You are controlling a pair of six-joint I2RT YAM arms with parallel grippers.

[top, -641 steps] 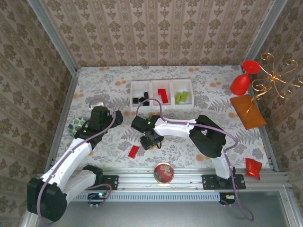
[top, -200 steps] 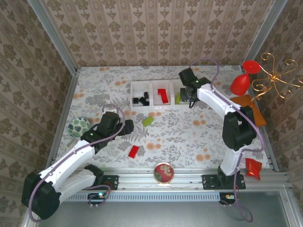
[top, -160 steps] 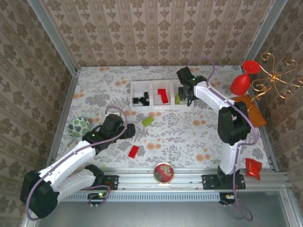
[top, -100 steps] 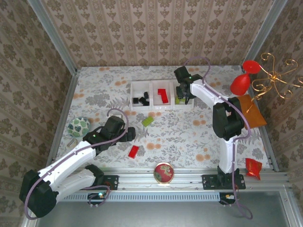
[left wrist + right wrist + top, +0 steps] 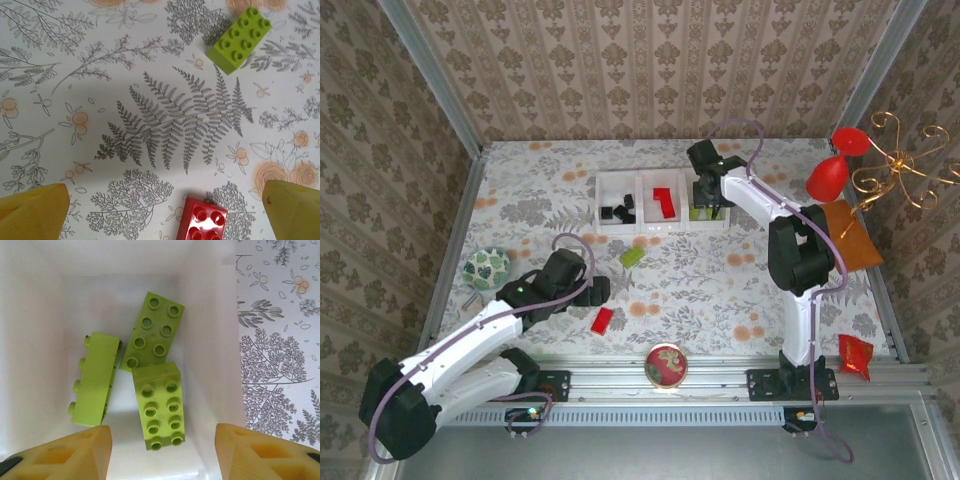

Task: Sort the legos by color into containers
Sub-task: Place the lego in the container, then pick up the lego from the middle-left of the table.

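Note:
The white three-compartment tray (image 5: 640, 180) stands at the back of the table. Black bricks (image 5: 618, 210) fill its left cell, red bricks (image 5: 664, 201) the middle, lime-green bricks (image 5: 157, 404) the right cell. My right gripper (image 5: 706, 192) hovers open above that right cell, with three green bricks lying below its fingers (image 5: 75, 452). A red brick (image 5: 602, 320) and a green brick (image 5: 633, 256) lie loose on the table. My left gripper (image 5: 592, 290) is open well above the table, the red brick (image 5: 201, 220) lying below its fingers (image 5: 35, 212) and the green brick (image 5: 239, 39) ahead.
A round red-patterned dish (image 5: 666, 364) sits on the front rail. A large red goblet (image 5: 834, 165), a gold wire stand (image 5: 900, 160) and an orange pad (image 5: 844, 234) occupy the back right. A green-patterned ball (image 5: 484, 267) lies at the left, a red packet (image 5: 855, 355) front right.
My right arm carried a green brick from mid-table to the tray's right cell and let it go. My left arm moved right and forward toward the loose red brick.

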